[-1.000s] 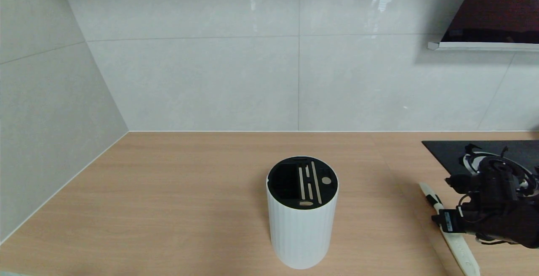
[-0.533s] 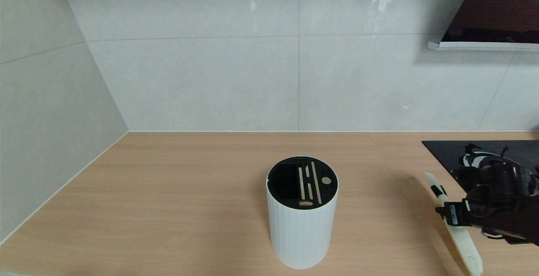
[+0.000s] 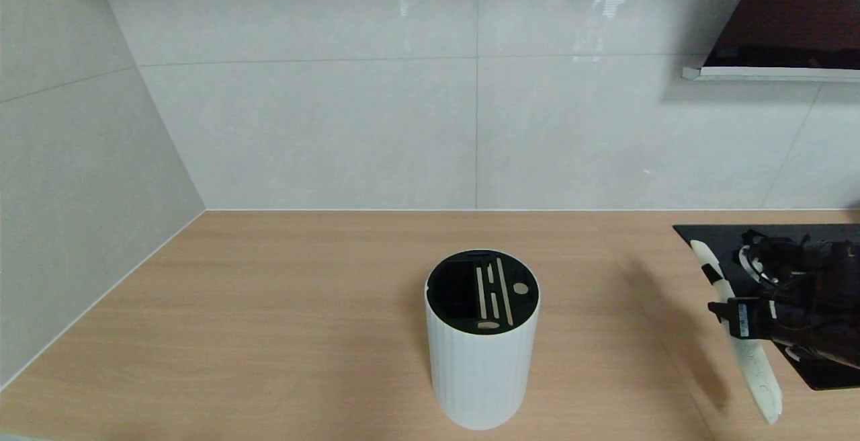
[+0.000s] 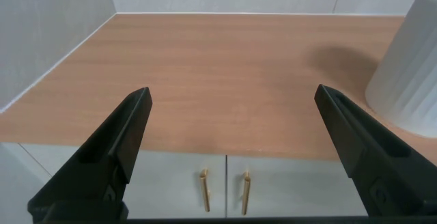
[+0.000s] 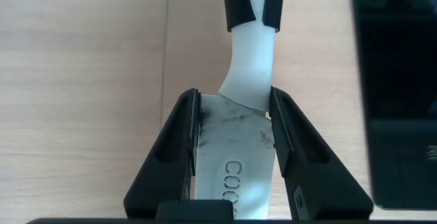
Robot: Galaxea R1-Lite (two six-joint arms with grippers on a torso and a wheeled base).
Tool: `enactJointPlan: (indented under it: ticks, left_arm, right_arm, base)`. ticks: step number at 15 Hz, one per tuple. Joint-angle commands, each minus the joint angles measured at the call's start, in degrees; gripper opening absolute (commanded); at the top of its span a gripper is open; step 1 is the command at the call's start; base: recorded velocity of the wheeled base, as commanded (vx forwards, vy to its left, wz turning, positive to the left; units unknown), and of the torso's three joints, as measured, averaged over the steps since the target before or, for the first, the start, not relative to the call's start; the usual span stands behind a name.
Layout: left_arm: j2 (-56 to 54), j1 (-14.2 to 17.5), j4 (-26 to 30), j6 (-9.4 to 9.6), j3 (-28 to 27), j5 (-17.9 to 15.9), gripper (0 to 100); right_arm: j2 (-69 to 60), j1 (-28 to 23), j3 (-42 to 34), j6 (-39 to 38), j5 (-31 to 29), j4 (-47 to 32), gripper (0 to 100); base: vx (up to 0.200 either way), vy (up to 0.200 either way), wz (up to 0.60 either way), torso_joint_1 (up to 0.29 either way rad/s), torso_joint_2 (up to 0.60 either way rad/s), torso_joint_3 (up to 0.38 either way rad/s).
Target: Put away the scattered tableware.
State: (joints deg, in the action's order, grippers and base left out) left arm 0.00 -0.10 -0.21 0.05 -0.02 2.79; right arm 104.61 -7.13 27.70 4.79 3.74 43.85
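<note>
Holds the white knife clenched in the right claw, gripped where handle meets blade, above the table at far right beside the black cooktop. Lies far-to-near, black-banded handle farthest, broad pale blade nearest. Needs carrying left to the ribbed white holder, likely tipped blade-down for its slotted black top. Leaves the left claw released at near left, farther off.
</note>
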Motion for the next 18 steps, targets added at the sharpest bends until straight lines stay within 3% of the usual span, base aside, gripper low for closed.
enactJointPlan:
  ticks: [1, 3, 5, 6, 8, 10, 13, 14, 15, 17, 18]
  left_arm:
    - [0.0, 0.0, -0.1, -0.05, 0.0, 0.0, 100]
    - [0.0, 0.0, -0.1, 0.04, 0.0, 0.0, 100]
    - [0.0, 0.0, -1.0, -1.81, -1.5, 0.0, 100]
    - [0.7, 0.0, -0.2, -3.04, -6.7, -3.4, 100]
    - [7.4, -0.2, 3.0, -3.04, -16.2, -12.0, 100]
    - [21.9, -0.2, 3.3, -3.21, -25.1, -19.4, 100]
    - [39.7, -1.2, 3.1, -3.12, -34.0, -29.3, 100]
    - [47.9, -5.0, 1.4, -3.48, -37.3, -32.2, 100]
    - [50.8, -7.1, -0.2, -4.09, -37.7, -32.2, 100]
    - [60.8, -16.3, -12.8, -11.12, -37.8, -32.3, 100]
    - [63.1, -18.5, -16.1, -13.5, -37.9, -32.5, 100]
  right_arm:
    - [-4.9, 1.2, -0.9, 0.0, 0.6, 0.0, 0]
    - [-5.8, 1.2, -1.0, -0.1, 1.5, 0.0, 0]
    - [-7.3, 1.2, -1.2, -0.1, 1.7, 0.0, 0]
    - [-9.0, 2.1, -1.6, -0.2, 1.7, 0.0, 0]
    - [-12.6, 4.0, -1.9, -1.1, 1.8, 0.0, 0]
    - [-15.5, 6.3, -1.2, -1.5, 1.7, 0.0, 0]
    - [-17.7, 12.4, 0.3, -2.5, 1.4, 0.0, 0]
    - [-18.8, 16.3, 0.7, -2.5, 1.1, 0.0, 0]
    - [-19.1, 17.4, 1.2, -2.5, 1.0, 0.0, 0]
    - [-19.9, 22.2, 3.2, -2.4, -1.2, -0.2, 0]
    - [-19.9, 23.4, 3.6, -2.4, -1.7, -0.2, 0]
  base:
    - [0.0, 0.0, 0.0, 0.0, 0.0, 0.0]
    - [0.0, 0.0, 0.0, 0.0, 0.0, 0.0]
    - [0.0, 0.0, 0.0, 0.0, 0.0, 0.0]
    - [0.0, 0.0, 0.0, 0.0, 0.0, 0.0]
    - [0.0, 0.0, 0.0, 0.0, 0.0, 0.0]
    - [0.0, 0.0, 0.0, 0.0, 0.0, 0.0]
    - [0.0, 0.0, 0.0, 0.0, 0.0, 0.0]
    - [0.0, 0.0, 0.0, 0.0, 0.0, 0.0]
    - [0.0, 0.0, 0.0, 0.0, 0.0, 0.0]
    - [0.0, 0.0, 0.0, 0.0, 0.0, 0.0]
    - [0.0, 0.0, 0.0, 0.0, 0.0, 0.0]
